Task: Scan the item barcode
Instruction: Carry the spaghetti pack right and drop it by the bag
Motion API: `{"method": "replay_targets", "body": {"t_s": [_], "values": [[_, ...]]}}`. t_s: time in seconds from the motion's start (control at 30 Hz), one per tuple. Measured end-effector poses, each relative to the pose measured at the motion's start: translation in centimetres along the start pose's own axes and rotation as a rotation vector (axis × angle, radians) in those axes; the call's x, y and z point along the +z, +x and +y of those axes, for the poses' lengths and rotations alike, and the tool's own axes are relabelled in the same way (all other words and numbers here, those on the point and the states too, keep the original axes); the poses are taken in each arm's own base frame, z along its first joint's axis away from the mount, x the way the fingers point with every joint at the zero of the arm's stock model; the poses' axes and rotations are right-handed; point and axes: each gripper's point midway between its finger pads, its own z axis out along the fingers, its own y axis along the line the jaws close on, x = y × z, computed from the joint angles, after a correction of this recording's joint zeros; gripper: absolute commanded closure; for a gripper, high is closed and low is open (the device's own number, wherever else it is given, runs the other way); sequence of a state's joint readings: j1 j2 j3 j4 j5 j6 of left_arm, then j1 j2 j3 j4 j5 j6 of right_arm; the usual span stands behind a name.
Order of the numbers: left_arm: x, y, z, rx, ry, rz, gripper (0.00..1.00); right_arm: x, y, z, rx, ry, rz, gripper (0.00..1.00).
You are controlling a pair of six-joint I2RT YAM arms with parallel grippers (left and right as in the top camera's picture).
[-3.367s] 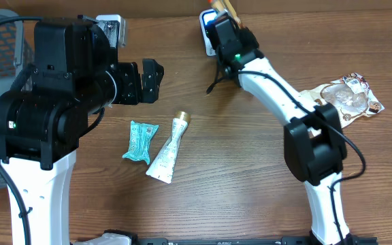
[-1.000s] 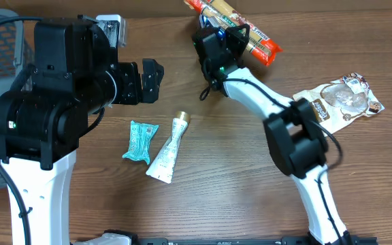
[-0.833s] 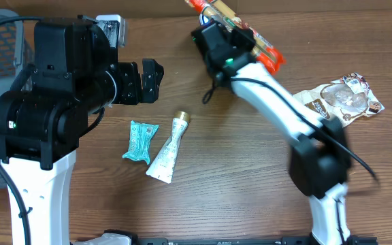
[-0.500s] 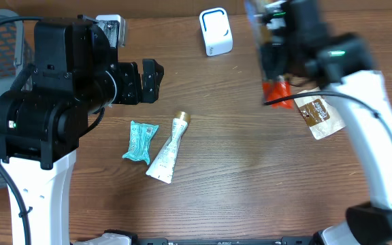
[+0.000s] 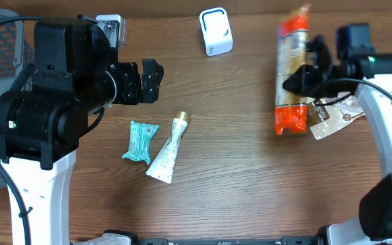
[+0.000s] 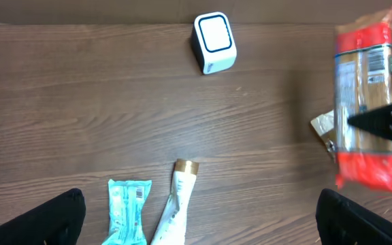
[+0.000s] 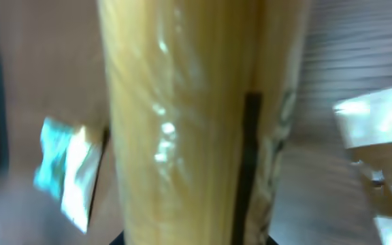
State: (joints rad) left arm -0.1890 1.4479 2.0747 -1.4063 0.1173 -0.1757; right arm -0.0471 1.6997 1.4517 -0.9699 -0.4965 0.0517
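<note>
Red-ended clear packet (image 5: 288,61), label print blurred

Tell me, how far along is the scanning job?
Done: the right tool has gripped and lifted the long packet. In hand: the packet hangs well away from the white scanner; whether it was scanned doesn't show. Left: the teal packet and tube lie untouched.

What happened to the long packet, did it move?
Yes. Held in the right tool, the long packet swung right, away from the white scanner box, and is now beside the crinkly wrapper.
</note>
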Motion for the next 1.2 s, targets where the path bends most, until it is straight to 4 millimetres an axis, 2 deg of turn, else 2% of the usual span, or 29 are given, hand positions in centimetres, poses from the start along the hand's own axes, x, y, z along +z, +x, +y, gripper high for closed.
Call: {"method": "replay_targets", "body": {"t_s": [0.1,0.17,0.27,0.37,0.43,0.5,0.6,0.73,0.8,0.83,0.87,0.9,0.93,1.0,1.1,1.2], "values": [[0.0,0.0,0.0,0.000,0.000,0.000,0.00,1.1,-0.8,-4.8,0.172,0.023,-0.092,0.96],[0.0,0.0,0.0,0.000,0.000,0.000,0.00,1.5,-0.5,-8.0,0.298,0.048,-0.133,0.96],[0.0,0.0,0.0,0.000,0.000,0.000,0.00,2.2,0.3,-11.7,0.440,0.085,-0.190,0.96],[0.0,0.0,0.0,0.000,0.000,0.000,0.00,3.1,1.6,-14.1,0.529,0.107,-0.227,0.95],[0.0,0.0,0.0,0.000,0.000,0.000,0.01,3.6,2.9,-14.9,0.574,0.119,-0.217,0.81],[0.0,0.0,0.0,0.000,0.000,0.000,0.00,4.0,4.1,-15.3,0.608,0.126,-0.196,0.73],[0.0,0.0,0.0,0.000,0.000,0.000,0.01,4.0,4.6,-15.3,0.628,0.129,-0.179,0.71],[0.0,0.0,0.0,0.000,0.000,0.000,0.00,3.8,6.6,-15.8,0.682,0.157,-0.108,0.67],[0.0,0.0,0.0,0.000,0.000,0.000,0.01,3.3,7.4,-16.1,0.709,0.176,-0.077,0.53],[0.0,0.0,0.0,0.000,0.000,0.000,0.00,2.9,7.7,-16.2,0.720,0.190,-0.065,0.37],[0.0,0.0,0.0,0.000,-0.001,0.001,0.00,2.2,8.0,-16.5,0.740,0.212,-0.054,0.27],[0.0,0.0,0.0,0.000,0.000,0.000,0.00,1.5,7.9,-16.6,0.736,0.231,-0.058,0.20],[0.0,0.0,0.0,0.000,0.000,0.000,0.00,1.0,7.9,-16.6,0.736,0.244,-0.053,0.18],[0.0,0.0,0.0,0.000,0.000,0.000,0.00,-0.5,7.4,-16.1,0.711,0.263,-0.048,0.18],[0.0,0.0,0.0,0.000,0.000,0.000,0.00,-3.0,5.6,-14.8,0.659,0.267,-0.078,0.17],[0.0,0.0,0.0,0.000,0.000,0.000,0.01,-5.1,3.8,-12.8,0.592,0.239,-0.110,0.00]]}}
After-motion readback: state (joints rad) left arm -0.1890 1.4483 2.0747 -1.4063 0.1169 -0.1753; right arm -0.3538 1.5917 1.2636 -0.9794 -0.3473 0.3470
